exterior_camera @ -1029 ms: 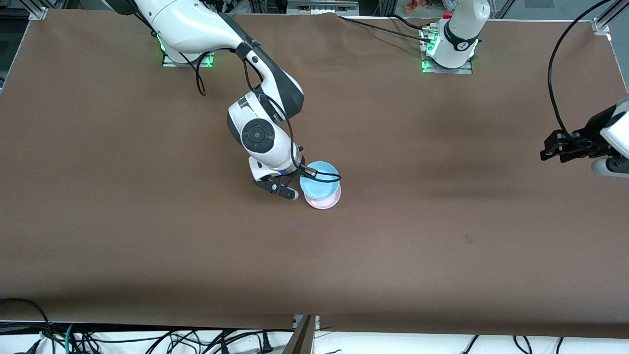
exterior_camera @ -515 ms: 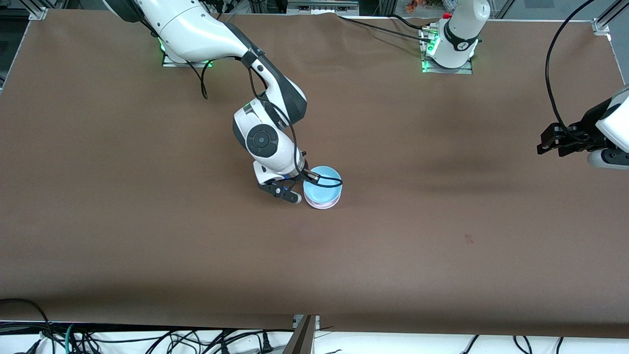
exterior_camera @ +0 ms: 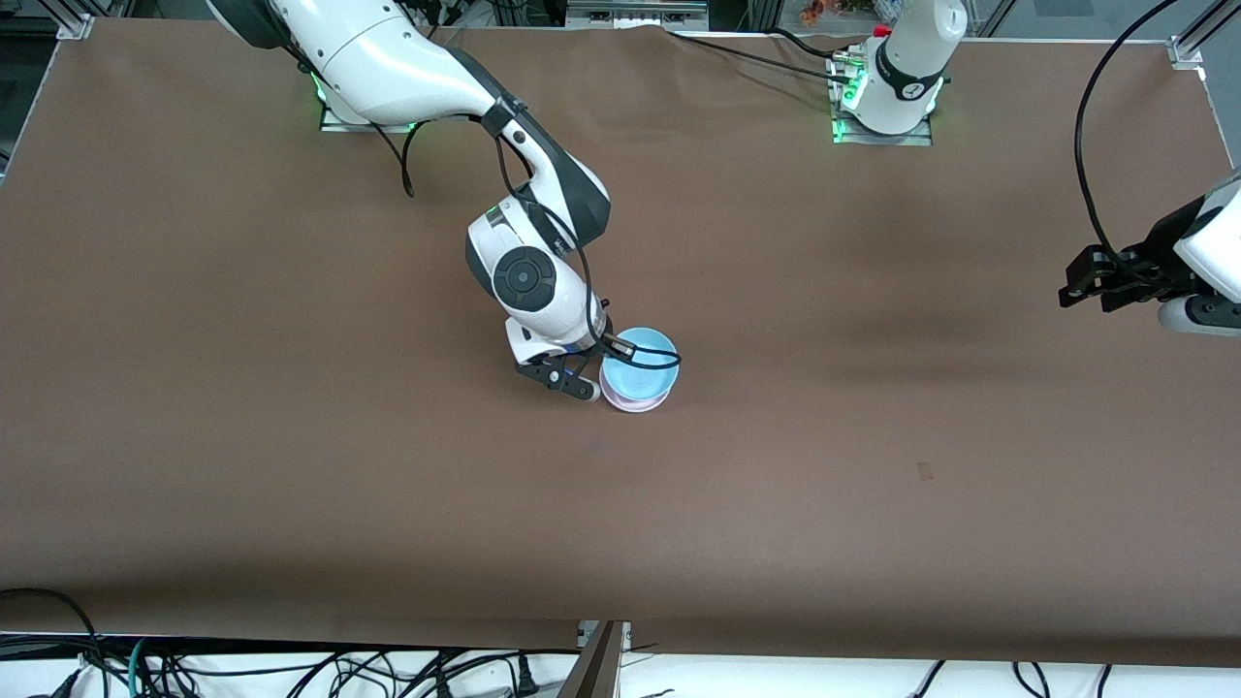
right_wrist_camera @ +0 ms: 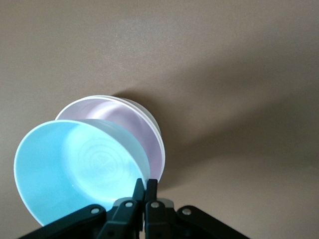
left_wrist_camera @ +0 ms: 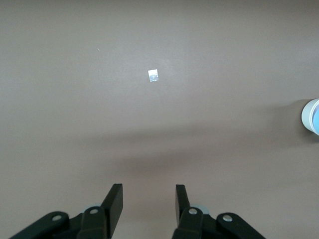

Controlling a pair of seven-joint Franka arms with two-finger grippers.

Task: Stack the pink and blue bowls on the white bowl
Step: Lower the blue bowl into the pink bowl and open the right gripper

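The blue bowl (exterior_camera: 640, 366) hangs tilted just above the pink bowl (exterior_camera: 642, 401), pinched by its rim in the right claw (exterior_camera: 588, 373), whose fingers are pressed tight on the thin wall. In the right wrist view the blue bowl (right_wrist_camera: 79, 169) sits off-centre over the pink bowl (right_wrist_camera: 124, 134), its mouth leaning away from level, and the pink one is already nested in the white bowl (right_wrist_camera: 144, 112), of which only a pale sliver of rim shows. The stack stands near the middle of the worktop (exterior_camera: 291, 436).

What the coming move turns on, as I judge it, is the offset between the held bowl and the stack: the blue bowl must shift sideways until it is centred over the pink one, and level out, before it can drop in. Let go while tilted, it may settle crooked on the rim.

The left claw (exterior_camera: 1084, 291) waits over the worktop at the left arm's end, well apart from the bowls; its fingers (left_wrist_camera: 115, 196) stand partly open with nothing between them.
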